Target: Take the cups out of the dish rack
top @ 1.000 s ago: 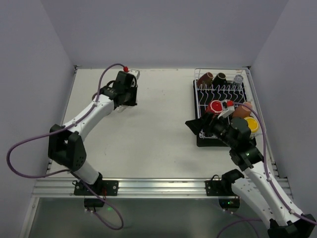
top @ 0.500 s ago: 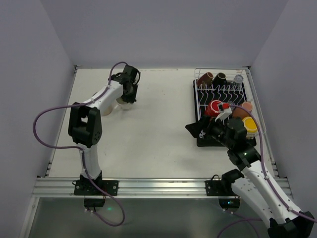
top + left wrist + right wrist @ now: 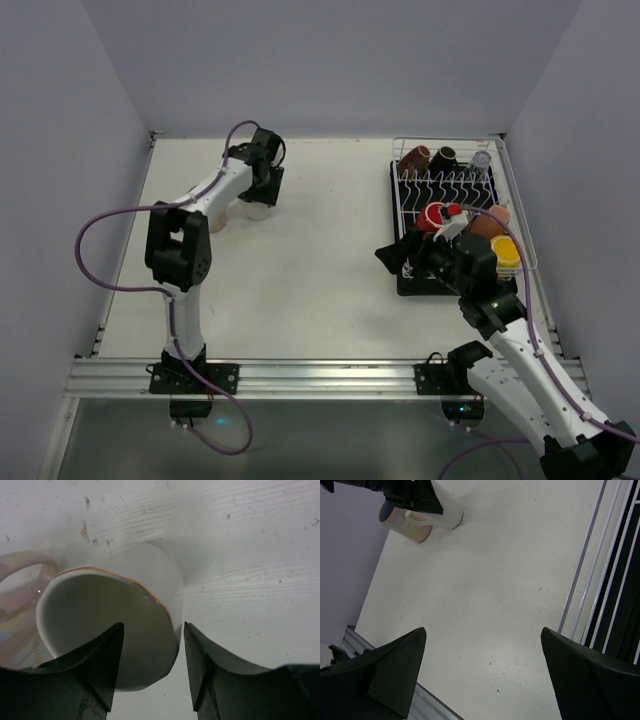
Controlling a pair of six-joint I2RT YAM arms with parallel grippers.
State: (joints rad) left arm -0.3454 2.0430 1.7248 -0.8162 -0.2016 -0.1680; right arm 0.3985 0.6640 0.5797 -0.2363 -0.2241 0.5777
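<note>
My left gripper (image 3: 259,192) is at the far left of the table, over a white mug (image 3: 256,209). In the left wrist view the white mug (image 3: 115,625) stands upright on the table. My left gripper (image 3: 153,626) straddles its rim, one finger inside and one outside, spread wider than the wall. A pale iridescent mug (image 3: 20,605) stands beside it. The white wire dish rack (image 3: 400,190) holds a brown mug (image 3: 415,157), black mug (image 3: 443,156), clear glass (image 3: 481,160), red mug (image 3: 434,216), tan mug (image 3: 490,222) and yellow mug (image 3: 506,250). My right gripper (image 3: 482,630) is open wide and empty over the table, left of the rack.
The pale mug (image 3: 215,218) stands just left of the white one. The rack sits on a black tray (image 3: 415,285) near the right wall. In the right wrist view the rack's wires (image 3: 585,565) run down the right side. A metal rail (image 3: 300,378) edges the table's front.
My left arm brought the white mug down onto the table beside the pale mug. My right gripper shifted slightly by the rack's front left corner.
</note>
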